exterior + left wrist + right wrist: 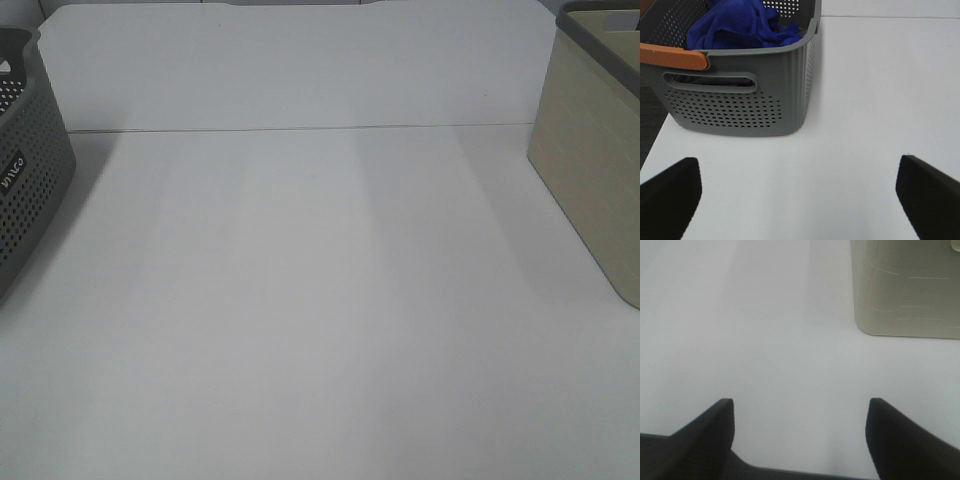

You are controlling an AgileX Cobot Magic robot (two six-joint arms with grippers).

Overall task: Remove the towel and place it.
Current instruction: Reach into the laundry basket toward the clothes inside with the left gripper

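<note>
Left gripper [797,172] and right gripper [800,407] gape wide — both empty.

A table [320,300] fills the overhead view. A basket [30,170] stands at its left edge, partly cut off by the frame. A bin [590,170] stands at the right edge, toward the rear, also cut off. The two are well apart, with the tabletop stretching between them. A seam [300,129] runs from left to right across the table toward the back. The towel [740,25] lies heaped inside the basket. The left gripper [797,170] hangs above the tabletop with the basket ahead of its fingers, near but apart. The right gripper [800,407] hangs above the tabletop with a corner of the bin ahead of it and off to one side, also apart.
</note>
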